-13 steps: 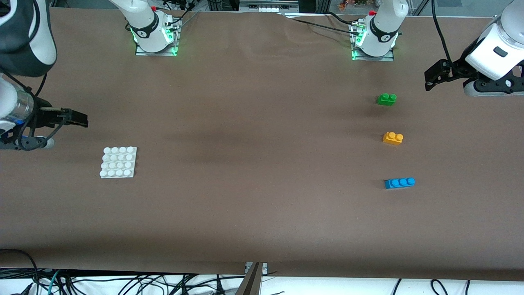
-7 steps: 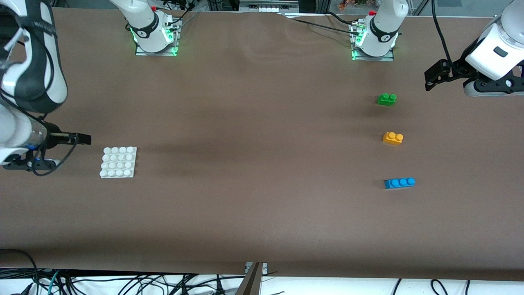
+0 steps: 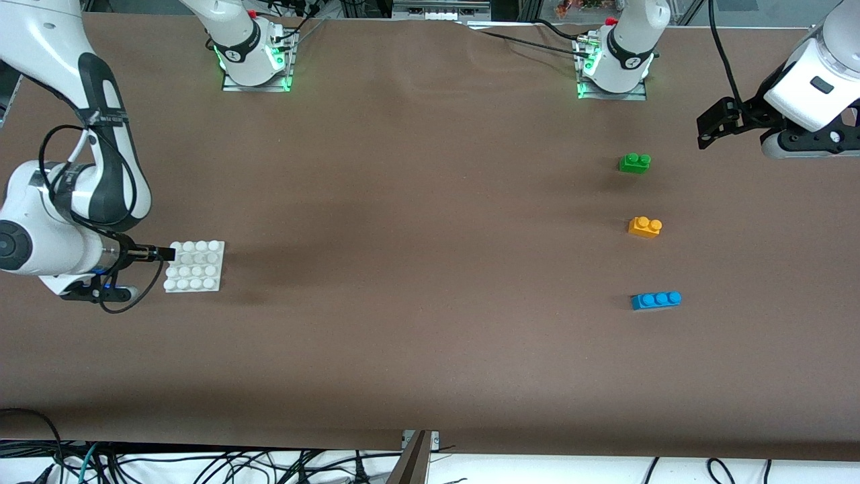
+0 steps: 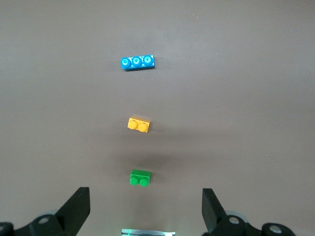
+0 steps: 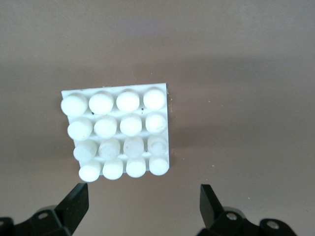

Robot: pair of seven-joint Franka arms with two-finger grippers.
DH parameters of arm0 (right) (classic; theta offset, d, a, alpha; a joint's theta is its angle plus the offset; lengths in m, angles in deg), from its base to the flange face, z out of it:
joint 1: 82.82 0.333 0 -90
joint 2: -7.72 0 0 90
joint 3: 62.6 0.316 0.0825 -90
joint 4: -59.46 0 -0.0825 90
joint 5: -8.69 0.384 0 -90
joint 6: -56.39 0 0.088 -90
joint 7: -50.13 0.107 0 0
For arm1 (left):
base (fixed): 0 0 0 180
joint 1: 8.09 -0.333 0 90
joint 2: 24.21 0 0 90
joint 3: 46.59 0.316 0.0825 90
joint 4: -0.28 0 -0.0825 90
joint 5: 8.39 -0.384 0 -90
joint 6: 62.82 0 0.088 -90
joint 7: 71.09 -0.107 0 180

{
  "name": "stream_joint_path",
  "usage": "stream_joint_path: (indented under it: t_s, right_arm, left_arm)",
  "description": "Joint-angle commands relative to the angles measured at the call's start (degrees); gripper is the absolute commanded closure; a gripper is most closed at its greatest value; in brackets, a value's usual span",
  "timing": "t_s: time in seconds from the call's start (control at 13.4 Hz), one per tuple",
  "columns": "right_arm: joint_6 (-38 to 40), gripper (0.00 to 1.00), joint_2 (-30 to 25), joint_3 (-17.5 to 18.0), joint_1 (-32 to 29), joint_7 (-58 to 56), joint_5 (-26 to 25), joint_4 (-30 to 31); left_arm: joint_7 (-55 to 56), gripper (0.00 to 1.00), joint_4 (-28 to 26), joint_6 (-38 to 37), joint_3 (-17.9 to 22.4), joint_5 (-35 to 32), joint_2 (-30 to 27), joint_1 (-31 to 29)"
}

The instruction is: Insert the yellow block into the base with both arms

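The yellow block sits untouched on the brown table toward the left arm's end, between a green brick farther from the front camera and a blue brick nearer to it. The white base lies well apart, toward the right arm's end. The right gripper hangs low at the base's edge, jaws spread wide with nothing between them. The left gripper waits aloft near the green brick, also wide and empty.
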Motion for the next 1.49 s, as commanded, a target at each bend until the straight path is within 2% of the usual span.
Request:
stream_joint_path:
  t_s: [0.0, 0.3, 1.42]
  right_arm:
    - [-3.0, 0.0, 1.7, 0.2, -0.4, 0.7, -0.6, 0.5]
    - [-7.2, 0.0, 4.5, 0.2, -0.4, 0.7, -0.1, 0.5]
    - [-10.8, 0.0, 6.8, 0.8, 0.6, 2.2, 1.1, 3.1]
  left_arm:
    - [0.3, 0.0, 1.6, -0.4, -0.1, 0.7, 0.8, -0.2]
    - [0.3, 0.0, 1.6, -0.4, -0.1, 0.7, 0.8, -0.2]
    - [0.3, 0.0, 1.6, -0.4, -0.1, 0.7, 0.9, -0.2]
